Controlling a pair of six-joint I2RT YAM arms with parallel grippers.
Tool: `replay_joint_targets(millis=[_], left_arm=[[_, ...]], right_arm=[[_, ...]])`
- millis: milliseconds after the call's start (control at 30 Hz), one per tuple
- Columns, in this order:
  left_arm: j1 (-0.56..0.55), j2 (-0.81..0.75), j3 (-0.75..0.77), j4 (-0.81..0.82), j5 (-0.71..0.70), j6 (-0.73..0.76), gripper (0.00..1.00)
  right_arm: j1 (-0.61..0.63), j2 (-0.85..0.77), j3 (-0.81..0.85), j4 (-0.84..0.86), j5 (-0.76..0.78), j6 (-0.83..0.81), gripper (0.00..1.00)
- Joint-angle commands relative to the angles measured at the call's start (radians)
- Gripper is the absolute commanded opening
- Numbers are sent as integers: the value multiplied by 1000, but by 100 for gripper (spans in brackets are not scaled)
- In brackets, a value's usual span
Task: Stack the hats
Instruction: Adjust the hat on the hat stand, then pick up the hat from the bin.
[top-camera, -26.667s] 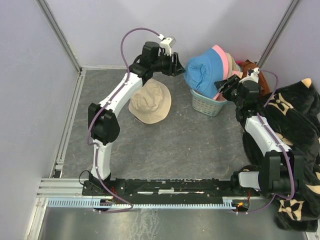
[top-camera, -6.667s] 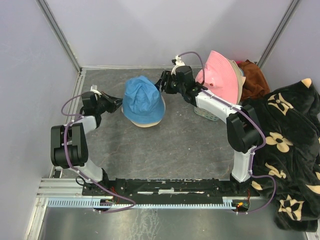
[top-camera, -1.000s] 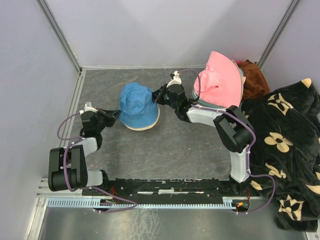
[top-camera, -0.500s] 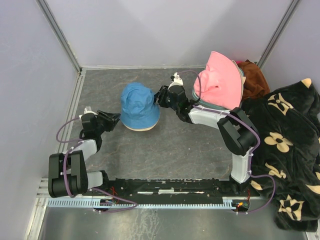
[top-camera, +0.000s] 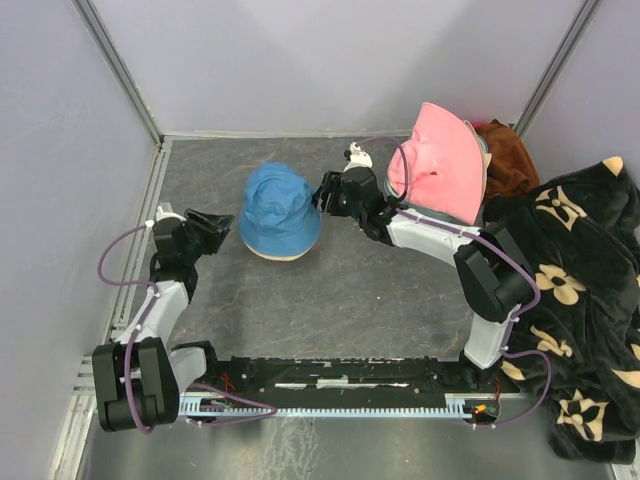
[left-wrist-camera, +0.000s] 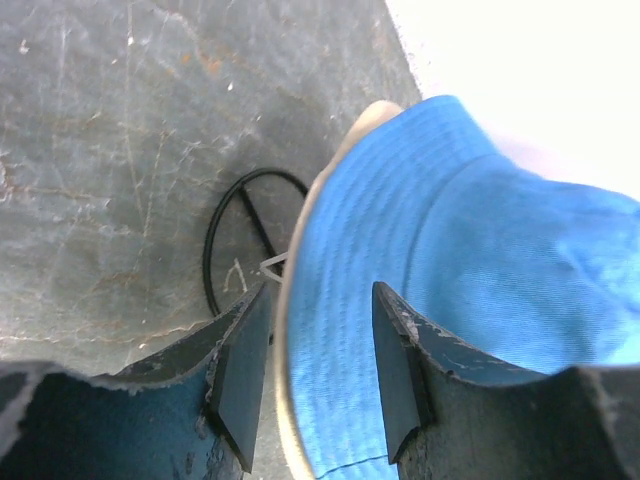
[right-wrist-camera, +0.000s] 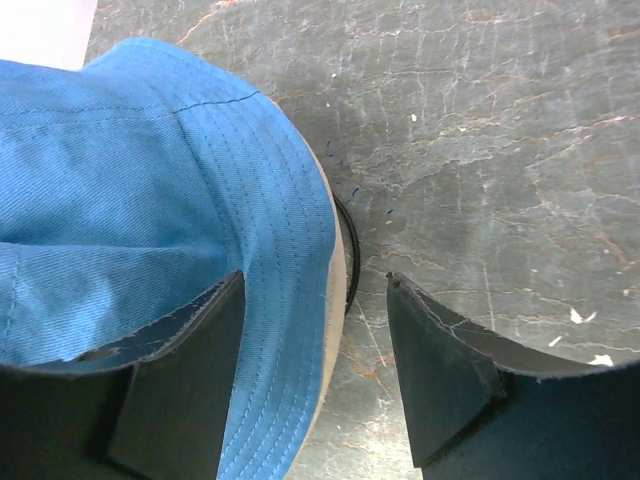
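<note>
My left hand (top-camera: 205, 228) and right hand (top-camera: 324, 191) flank the blue hat (top-camera: 280, 205), both wide and empty. The pink hat (top-camera: 440, 160) lies beyond my right hand, nearer that arm.

1 blue hat (top-camera: 280, 210), 1 pink hat (top-camera: 445, 165), blk blanket (top-camera: 580, 290) w/ beige floral

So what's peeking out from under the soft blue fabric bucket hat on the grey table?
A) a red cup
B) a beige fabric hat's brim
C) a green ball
B: a beige fabric brim sticks out at the edge beneath the blue bucket hat.
</note>
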Motion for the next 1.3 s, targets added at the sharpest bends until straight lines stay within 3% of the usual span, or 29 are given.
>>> replay_joint_targets(millis=[0, 367, 633, 767, 800, 1067, 1267], left_arm=[[2, -50, 80, -42, -36, 58, 52], [2, -101, 188, -95, -62, 80, 53], [-44, -98, 404, -165, -98, 201, 53], [-194, -49, 572, -183, -164, 315, 55], [-295, 6, 645, -195, -177, 372, 55], [-621, 276, 931, -277, -166, 563, 55], [-767, 507, 1142, -368, -160, 631, 56]], right_arm=[[-9, -80, 70, -75, 46, -85, 67], [-21, -142, 215, -176, 50, -201, 78], [-28, -260, 251, -246, 142, -305, 79], [-50, -369, 223, -273, 244, -341, 79], [-65, -415, 205, -281, 292, -352, 79], [-183, -626, 67, -305, 453, -343, 82], [-249, -731, -20, -350, 519, -316, 85]])
